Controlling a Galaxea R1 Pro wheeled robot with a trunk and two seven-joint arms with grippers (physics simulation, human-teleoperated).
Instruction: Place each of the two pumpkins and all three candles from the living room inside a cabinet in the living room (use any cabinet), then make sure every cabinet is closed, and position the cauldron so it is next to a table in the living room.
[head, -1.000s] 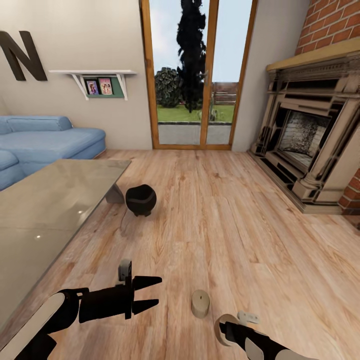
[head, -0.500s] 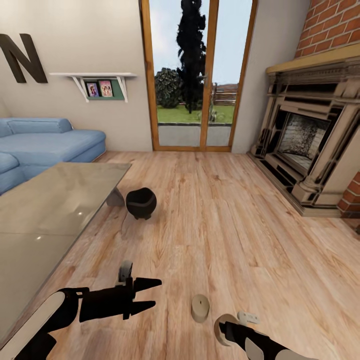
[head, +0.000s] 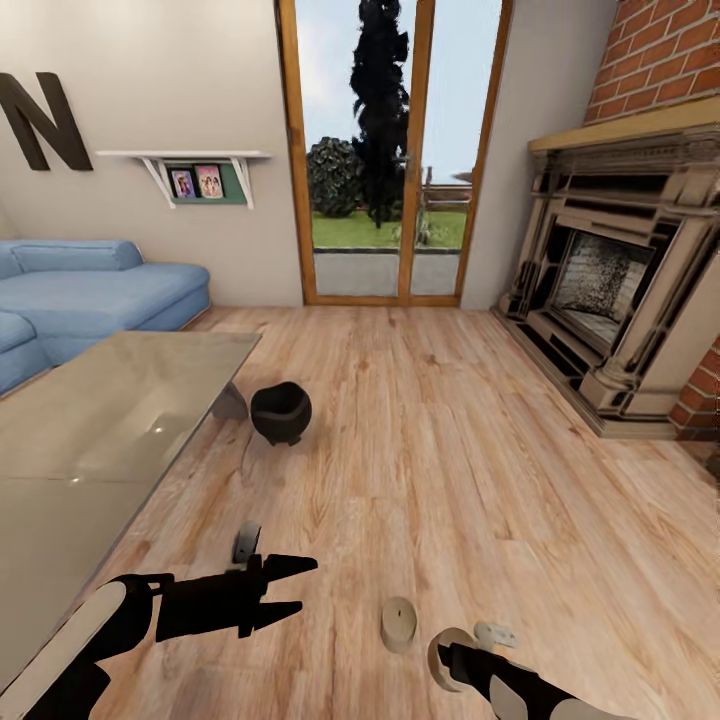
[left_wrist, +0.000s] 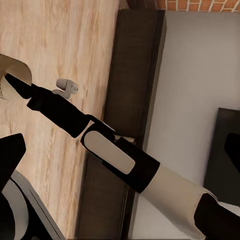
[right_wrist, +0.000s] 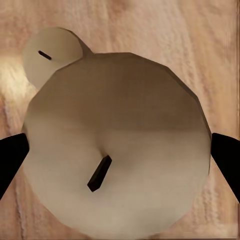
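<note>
In the head view, the left pincer (head: 290, 590) hovers at the lower left over the wood floor (head: 480, 450), its fingers parted and empty. A candle (head: 399, 624) stands on the floor at bottom centre, and a second candle (head: 447, 655) shows at the tip of the right arm beside it. The cauldron (head: 280, 412) sits left of centre just beside the glass worktop (head: 100, 420). In the left wrist view, the dark cabinet (left_wrist: 127, 100) runs down the middle along the wall. In the right wrist view, the right pincer (right_wrist: 120, 155) straddles the big candle, a dark finger (right_wrist: 11, 155) at each edge; whether it grips is unclear.
</note>
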